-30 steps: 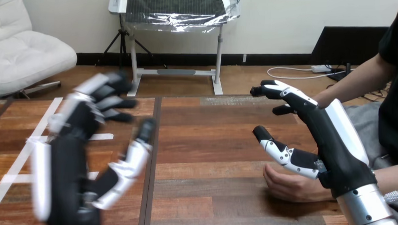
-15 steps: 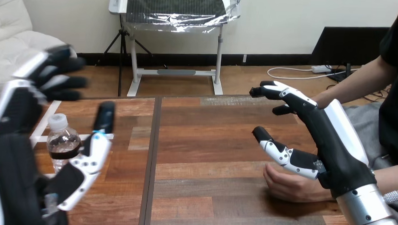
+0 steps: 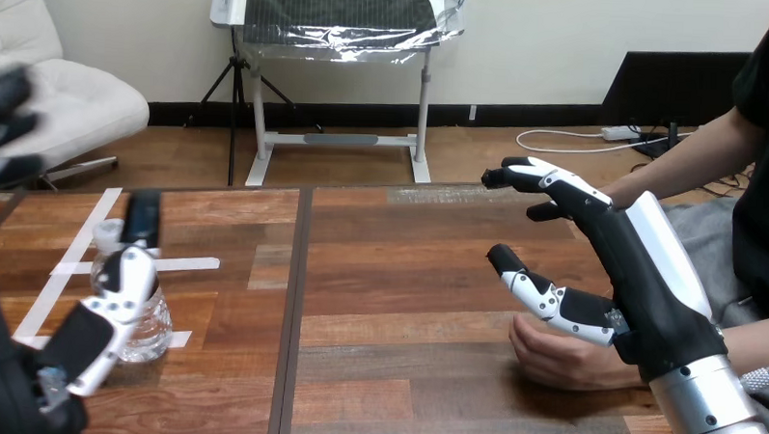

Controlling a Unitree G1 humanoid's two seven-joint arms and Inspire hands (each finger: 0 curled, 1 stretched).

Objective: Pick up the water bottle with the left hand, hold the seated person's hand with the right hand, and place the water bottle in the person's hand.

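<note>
A clear water bottle with a white cap stands upright on the wooden table at the near left, on white tape marks. My left hand is open, raised clear of it: the thumb crosses in front of the bottle and the fingers are spread at the left edge, not closed on it. At the right, my right hand is open, fingers straight and thumb out, held over the person's hand, which rests loosely curled on the table near the front right. I cannot tell if they touch.
White tape strips mark the left part of the table. A dark seam runs front to back between the two tabletops. The person's other forearm reaches in at the upper right.
My left hand has swung left across the table and now is raised clear of the water bottle, which has come into view. The right hand and the person's hand have not moved.
</note>
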